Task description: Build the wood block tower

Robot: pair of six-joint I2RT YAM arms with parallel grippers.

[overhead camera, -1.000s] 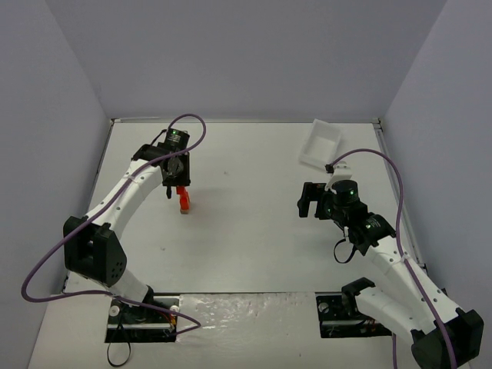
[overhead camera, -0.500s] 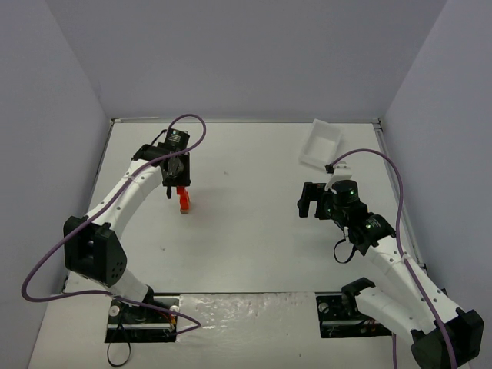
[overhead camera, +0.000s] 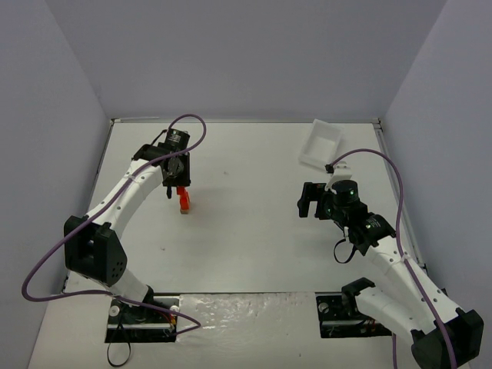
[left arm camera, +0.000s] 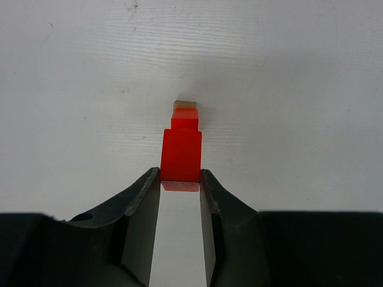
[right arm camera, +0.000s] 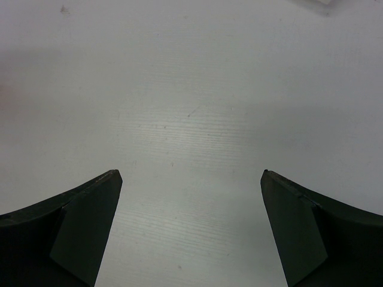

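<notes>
One thin wood block tower [overhead camera: 184,201] stands on the table [overhead camera: 246,238], right under the tips of the left end effector [overhead camera: 181,189]. From the left wrist view you look down the tower [left arm camera: 181,143]: bright red blocks on top of each other, and a plain tan bit peeking out at the far bottom. The top red block [left arm camera: 181,156] sits between the two fingers of the left end effector [left arm camera: 180,177]. Both fingers touch its sides, so this end effector is clenched on the top red block. The tower looks straight, with the top block lined up over the ones below. The right end effector [overhead camera: 308,201] is well apart from the tower, off to the other side of the table. Its fingers are spread wide and hold nothing, with only bare table between them in the right wrist view [right arm camera: 191,179]. A white tray [overhead camera: 320,144] lies past the right end effector, near the back of the table, and it looks tipped up a little.
</notes>
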